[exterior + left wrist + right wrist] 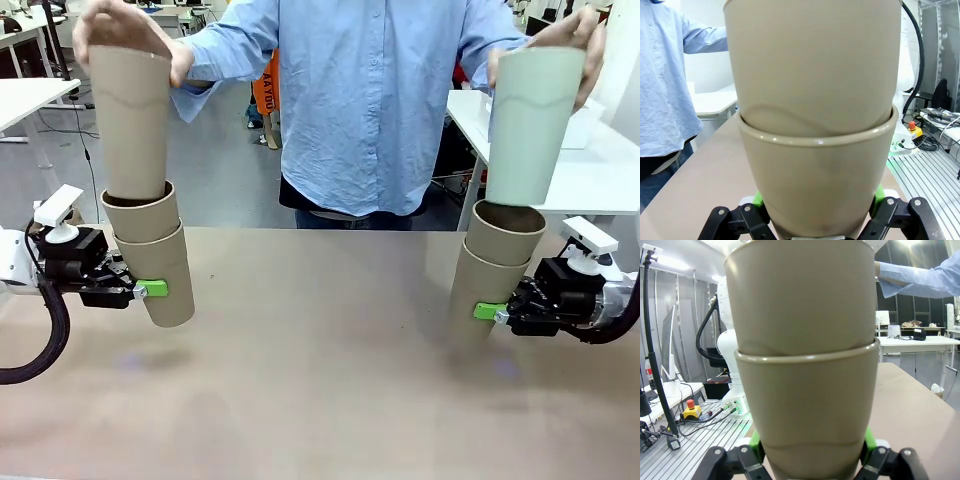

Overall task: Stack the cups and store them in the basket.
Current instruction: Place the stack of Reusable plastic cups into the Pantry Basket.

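We see matte, smooth, tapered tumblers, no handles. Left gripper point(150, 289) pinches left stack point(160, 262), two nested tan cups, with green pads pressed on the lower cup's wall, over tan table point(320, 400). Right gripper point(492, 312) clamps right stack point(488, 280), also two tan cups, the same way. Person's hand point(120, 30) holds third tan cup point(130, 120), base entering left stack's mouth. Other hand point(580, 35) holds mint cup point(535, 125), base at right stack's rim.
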Robot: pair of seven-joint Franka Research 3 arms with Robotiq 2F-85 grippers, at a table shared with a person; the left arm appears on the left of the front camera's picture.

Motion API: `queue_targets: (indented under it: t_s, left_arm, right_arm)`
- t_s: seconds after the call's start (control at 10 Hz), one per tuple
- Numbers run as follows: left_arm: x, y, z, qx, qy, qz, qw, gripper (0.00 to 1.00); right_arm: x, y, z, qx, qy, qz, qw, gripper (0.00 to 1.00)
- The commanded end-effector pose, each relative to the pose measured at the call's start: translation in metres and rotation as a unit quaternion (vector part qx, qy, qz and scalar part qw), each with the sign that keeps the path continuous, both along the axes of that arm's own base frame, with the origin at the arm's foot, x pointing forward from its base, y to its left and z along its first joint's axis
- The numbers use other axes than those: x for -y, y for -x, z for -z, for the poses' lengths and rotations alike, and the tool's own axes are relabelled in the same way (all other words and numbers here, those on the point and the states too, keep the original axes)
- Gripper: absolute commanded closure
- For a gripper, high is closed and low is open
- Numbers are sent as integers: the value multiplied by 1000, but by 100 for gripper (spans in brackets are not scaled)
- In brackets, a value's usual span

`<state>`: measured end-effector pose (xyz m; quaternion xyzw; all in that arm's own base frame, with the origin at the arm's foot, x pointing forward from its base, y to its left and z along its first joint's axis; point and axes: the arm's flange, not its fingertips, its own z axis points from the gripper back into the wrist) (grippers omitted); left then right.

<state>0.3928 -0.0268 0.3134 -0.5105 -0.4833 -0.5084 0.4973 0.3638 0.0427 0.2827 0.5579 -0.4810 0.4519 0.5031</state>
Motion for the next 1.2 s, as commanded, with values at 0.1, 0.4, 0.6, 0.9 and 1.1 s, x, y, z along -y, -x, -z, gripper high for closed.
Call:
queue_targets:
  t_s: [0.1, 0.4, 0.6, 0.9, 1.1]
  left_arm:
    - [0, 0, -4, 4, 0, 2, 1000, 15]
    - [0, 0, -4, 4, 0, 2, 1000, 15]
    - [0, 0, -4, 4, 0, 2, 1000, 15]
    - [0, 0, -4, 4, 0, 2, 1000, 15]
    - [0, 0, -4, 4, 0, 2, 1000, 15]
  right_arm:
    - [0, -1, -5, -6, 0, -1, 1000, 14]
    - [0, -1, -5, -6, 0, -1, 1000, 14]
    - [0, -1, -5, -6, 0, -1, 1000, 14]
    - [0, -1, -5, -6, 0, -1, 1000, 14]
    - [0, -1, -5, -6, 0, -1, 1000, 14]
